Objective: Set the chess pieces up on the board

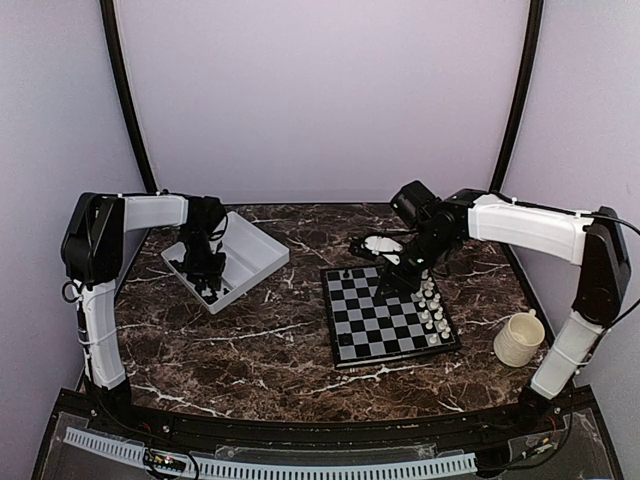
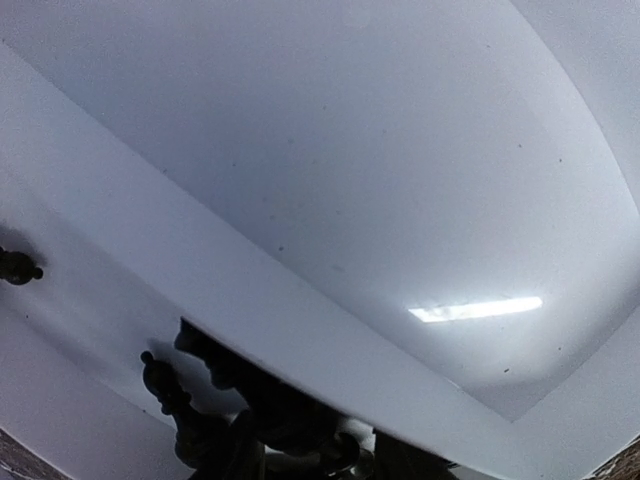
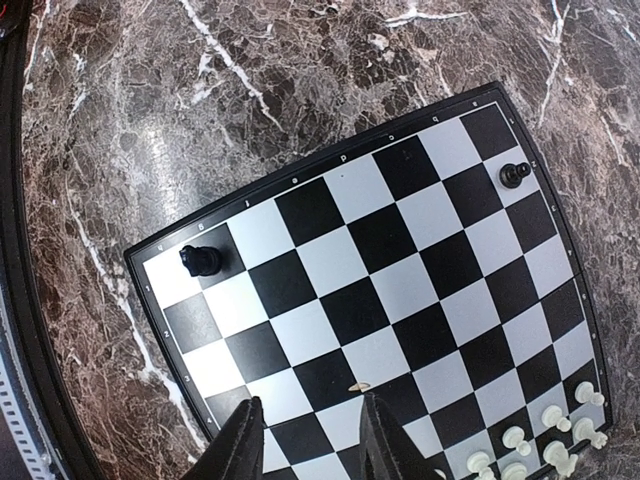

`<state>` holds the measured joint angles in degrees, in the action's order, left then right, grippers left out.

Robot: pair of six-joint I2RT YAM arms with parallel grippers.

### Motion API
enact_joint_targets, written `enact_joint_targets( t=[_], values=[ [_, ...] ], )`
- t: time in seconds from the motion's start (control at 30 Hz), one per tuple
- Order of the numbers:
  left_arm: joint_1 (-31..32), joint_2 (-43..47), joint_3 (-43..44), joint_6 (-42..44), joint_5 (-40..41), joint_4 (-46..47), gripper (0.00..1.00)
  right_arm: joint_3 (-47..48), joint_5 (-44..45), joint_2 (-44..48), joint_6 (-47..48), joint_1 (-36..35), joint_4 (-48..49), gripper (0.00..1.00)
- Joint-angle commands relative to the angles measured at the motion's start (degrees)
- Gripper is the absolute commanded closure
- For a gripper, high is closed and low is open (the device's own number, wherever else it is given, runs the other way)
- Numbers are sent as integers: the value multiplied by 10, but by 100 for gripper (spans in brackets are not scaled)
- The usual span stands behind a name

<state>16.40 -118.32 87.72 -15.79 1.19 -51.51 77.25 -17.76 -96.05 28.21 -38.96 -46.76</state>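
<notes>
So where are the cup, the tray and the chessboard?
cup point(image 1: 519, 340), top view, its side wall
tray point(image 1: 250, 248), top view, its bare floor
chessboard point(image 1: 380, 320), top view, a bare middle square

Board point(image 3: 380, 290): middle squares open, with a broad lane from above. Obstacles are one black chessman point(image 3: 200, 260) on an edge square, a second black chessman point(image 3: 514, 175) on the opposite edge, and white chessmen point(image 3: 545, 440) packed along one side.

Tray point(image 1: 268, 252): outer walls and divider point(image 2: 250, 290) hem in the left gripper point(image 1: 208, 285), with black pieces point(image 2: 165, 385) close beside it.

Mug point(image 1: 519, 338): right of the board, near the right arm point(image 1: 530, 225).

Marble table point(image 1: 260, 330): open between tray and board.
</notes>
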Motion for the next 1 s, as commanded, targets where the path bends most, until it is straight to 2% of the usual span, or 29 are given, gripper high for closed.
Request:
enact_joint_targets(
  t=[0.0,0.17,0.63,0.97],
  values=[
    [5,27,-10,-8,8,-12,58,19,-13,-8,1,2,-4,66],
    [12,39,-40,-24,2,-9,58,19,-15,-7,1,2,-6,66],
    [23,55,-76,-46,-10,8,80,26,-20,-13,-1,-3,-10,66],
    [24,116,-73,-44,23,-24,87,44,-34,-28,-4,-14,-19,67]
  ],
)
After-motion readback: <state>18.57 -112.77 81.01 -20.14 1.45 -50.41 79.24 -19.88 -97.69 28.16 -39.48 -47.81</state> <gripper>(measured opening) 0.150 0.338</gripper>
